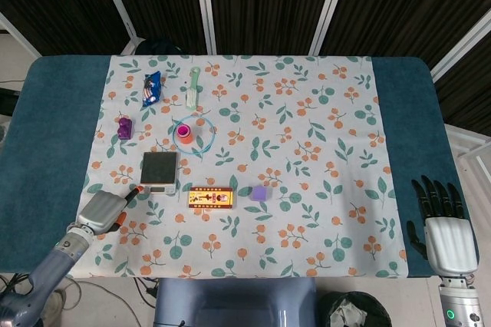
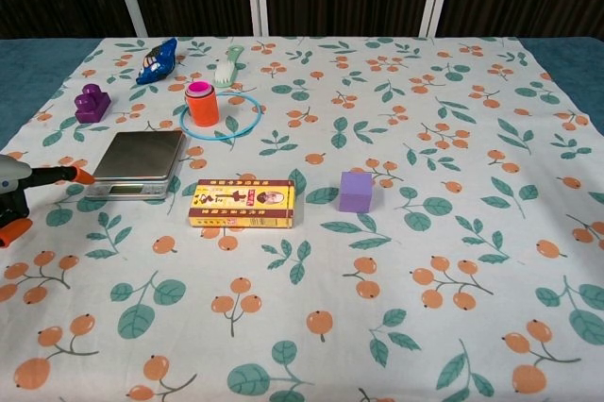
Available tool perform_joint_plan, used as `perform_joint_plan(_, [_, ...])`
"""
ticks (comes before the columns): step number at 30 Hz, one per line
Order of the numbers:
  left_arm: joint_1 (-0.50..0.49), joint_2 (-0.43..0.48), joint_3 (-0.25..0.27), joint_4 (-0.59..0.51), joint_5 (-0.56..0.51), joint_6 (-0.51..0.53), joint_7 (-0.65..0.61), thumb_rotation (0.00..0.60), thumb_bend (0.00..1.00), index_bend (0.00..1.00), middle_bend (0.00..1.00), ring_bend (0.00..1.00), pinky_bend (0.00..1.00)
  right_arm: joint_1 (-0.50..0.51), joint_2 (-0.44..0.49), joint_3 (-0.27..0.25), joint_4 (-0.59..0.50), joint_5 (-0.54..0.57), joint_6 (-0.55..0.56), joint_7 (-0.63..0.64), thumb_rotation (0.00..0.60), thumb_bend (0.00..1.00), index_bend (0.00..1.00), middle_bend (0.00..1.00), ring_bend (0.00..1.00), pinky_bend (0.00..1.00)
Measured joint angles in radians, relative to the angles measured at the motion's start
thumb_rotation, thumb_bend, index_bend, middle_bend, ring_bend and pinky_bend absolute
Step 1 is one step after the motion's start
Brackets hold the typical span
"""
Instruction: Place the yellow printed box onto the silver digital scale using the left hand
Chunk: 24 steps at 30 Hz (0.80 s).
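The yellow printed box (image 1: 210, 198) (image 2: 243, 205) lies flat on the floral cloth, just right of and nearer than the silver digital scale (image 1: 159, 171) (image 2: 139, 162). My left hand (image 1: 105, 209) (image 2: 21, 190) hovers low at the table's near left, left of the scale, holding nothing; one orange-tipped finger (image 2: 74, 175) points toward the scale. My right hand (image 1: 440, 229) rests off the table's near right corner with its fingers spread and nothing in it.
A purple cube (image 1: 259, 193) sits right of the box. Behind the scale stand a pink cup (image 1: 184, 131) inside a blue ring (image 1: 201, 132), a purple block (image 1: 124, 128), a blue packet (image 1: 151, 87) and a green brush (image 1: 193, 84).
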Motion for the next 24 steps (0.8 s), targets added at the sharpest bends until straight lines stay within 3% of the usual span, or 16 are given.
perform_joint_plan(24, [-0.024, -0.016, 0.022, 0.015, -0.045, -0.006, 0.018, 0.6, 0.58, 0.08, 0.81, 0.69, 0.64, 0.001, -0.001, 0.0, 0.002, 0.004, -0.003, -0.002, 0.6, 0.51, 0.03, 0.07, 0.06, 0.01])
